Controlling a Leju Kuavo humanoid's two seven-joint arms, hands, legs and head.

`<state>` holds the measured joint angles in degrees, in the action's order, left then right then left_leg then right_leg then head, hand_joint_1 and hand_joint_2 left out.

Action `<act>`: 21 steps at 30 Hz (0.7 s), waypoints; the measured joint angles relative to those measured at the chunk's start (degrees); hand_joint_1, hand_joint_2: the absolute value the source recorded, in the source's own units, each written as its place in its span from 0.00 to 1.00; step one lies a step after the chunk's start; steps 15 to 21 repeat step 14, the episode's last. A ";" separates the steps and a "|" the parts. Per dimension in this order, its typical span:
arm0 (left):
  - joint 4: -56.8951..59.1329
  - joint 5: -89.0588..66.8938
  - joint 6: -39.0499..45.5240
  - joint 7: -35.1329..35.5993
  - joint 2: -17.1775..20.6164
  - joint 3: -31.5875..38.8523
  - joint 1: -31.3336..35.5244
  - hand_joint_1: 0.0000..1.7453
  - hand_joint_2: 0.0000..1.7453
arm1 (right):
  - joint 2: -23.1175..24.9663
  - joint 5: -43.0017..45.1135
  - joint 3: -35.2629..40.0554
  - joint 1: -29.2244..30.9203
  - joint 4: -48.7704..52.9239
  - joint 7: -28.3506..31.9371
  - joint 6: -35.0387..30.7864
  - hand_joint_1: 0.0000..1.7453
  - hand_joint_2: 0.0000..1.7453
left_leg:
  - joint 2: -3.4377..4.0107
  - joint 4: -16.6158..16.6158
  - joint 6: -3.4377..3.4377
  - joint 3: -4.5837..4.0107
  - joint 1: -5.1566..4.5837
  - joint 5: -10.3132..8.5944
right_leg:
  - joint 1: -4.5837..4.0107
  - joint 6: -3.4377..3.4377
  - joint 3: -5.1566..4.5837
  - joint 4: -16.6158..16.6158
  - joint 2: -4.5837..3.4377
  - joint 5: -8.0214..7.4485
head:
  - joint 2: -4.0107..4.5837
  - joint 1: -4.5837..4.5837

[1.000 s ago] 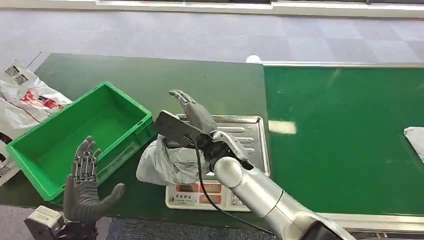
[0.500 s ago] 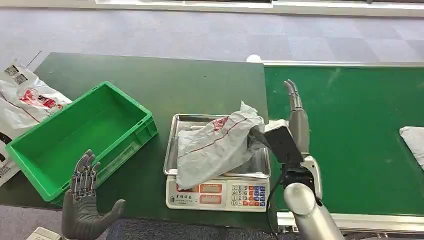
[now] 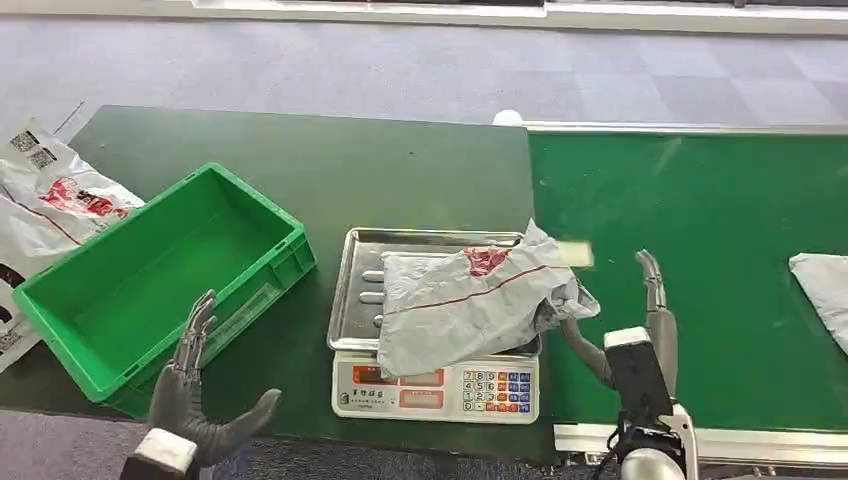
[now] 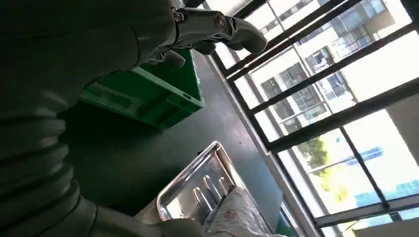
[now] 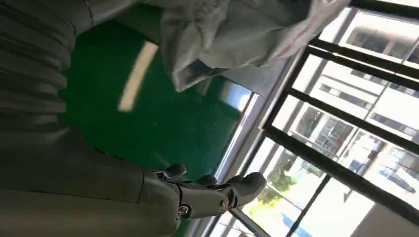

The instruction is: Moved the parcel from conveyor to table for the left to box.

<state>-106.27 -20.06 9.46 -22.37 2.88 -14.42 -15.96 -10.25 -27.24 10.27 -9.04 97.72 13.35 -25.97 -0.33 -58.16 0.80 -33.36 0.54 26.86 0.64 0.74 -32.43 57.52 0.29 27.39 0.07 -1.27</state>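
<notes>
A crumpled grey parcel (image 3: 470, 300) with red print lies on the steel tray (image 3: 360, 255) of a scale, its right end hanging over the tray's edge. My right hand (image 3: 632, 335) stands open just right of it above the green conveyor (image 3: 700, 220), fingers up and thumb close to the parcel's corner. In the right wrist view the parcel (image 5: 232, 34) sits apart from my fingers (image 5: 217, 193). My left hand (image 3: 195, 395) is open and holds nothing, near the table's front edge beside the empty green box (image 3: 150, 270). The left wrist view looks past my left hand (image 4: 207, 27) to the box (image 4: 148, 94) and the parcel (image 4: 237, 217).
The scale's keypad front (image 3: 435, 385) faces me. A second grey parcel (image 3: 822, 280) lies at the conveyor's right edge. White printed bags (image 3: 45, 195) lie off the table's left end. The dark green table (image 3: 350, 160) stretches behind the box and scale.
The parcel went from the tray's left part to its right. My right hand drew back right and toward me. My left hand turned edge-on.
</notes>
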 measured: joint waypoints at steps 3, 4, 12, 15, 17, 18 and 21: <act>0.04 -2.04 0.66 2.87 0.02 -2.39 1.71 0.00 1.00 | -0.46 1.43 0.00 -1.77 -0.31 0.29 -0.46 0.00 1.00 | 0.07 0.00 0.00 0.01 0.00 0.00 | 0.01 0.02 -0.01 0.01 -0.08 -0.03 | 0.00 0.00; 0.04 -2.26 0.66 3.16 0.02 -2.96 2.20 0.00 1.00 | -0.59 1.51 0.00 -2.23 -0.39 0.31 -0.53 0.00 1.00 | 0.08 0.00 0.00 0.02 0.00 0.00 | 0.01 0.03 -0.01 0.01 -0.11 -0.04 | 0.00 0.00; 1.66 -11.38 0.11 9.98 0.02 -7.51 6.70 0.00 1.00 | -0.94 6.39 0.39 -3.93 -0.94 1.23 0.44 0.00 1.00 | -0.01 -0.01 -0.01 0.05 0.00 -0.01 | 0.01 0.04 -0.02 0.00 0.02 -0.03 | 0.00 0.00; 3.77 -15.04 -0.65 13.05 -0.50 -9.85 9.59 0.00 1.00 | -1.14 8.83 1.57 -4.18 -1.35 2.62 0.20 0.00 1.00 | 0.01 -0.01 -0.02 0.04 0.00 -0.02 | 0.02 0.04 0.04 0.00 0.01 -0.04 | 0.00 0.00; 3.77 -15.04 -0.65 13.05 -0.50 -9.85 9.59 0.00 1.00 | -1.14 8.83 1.57 -4.18 -1.35 2.62 0.20 0.00 1.00 | 0.01 -0.01 -0.02 0.04 0.00 -0.02 | 0.02 0.04 0.04 0.00 0.01 -0.04 | 0.00 0.00; 3.77 -15.04 -0.65 13.05 -0.50 -9.85 9.59 0.00 1.00 | -1.14 8.83 1.57 -4.18 -1.35 2.62 0.20 0.00 1.00 | 0.01 -0.01 -0.02 0.04 0.00 -0.02 | 0.02 0.04 0.04 0.00 0.01 -0.04 | 0.00 0.00; 3.77 -15.04 -0.65 13.05 -0.50 -9.85 9.59 0.00 1.00 | -1.14 8.83 1.57 -4.18 -1.35 2.62 0.20 0.00 1.00 | 0.01 -0.01 -0.02 0.04 0.00 -0.02 | 0.02 0.04 0.04 0.00 0.01 -0.04 | 0.00 0.00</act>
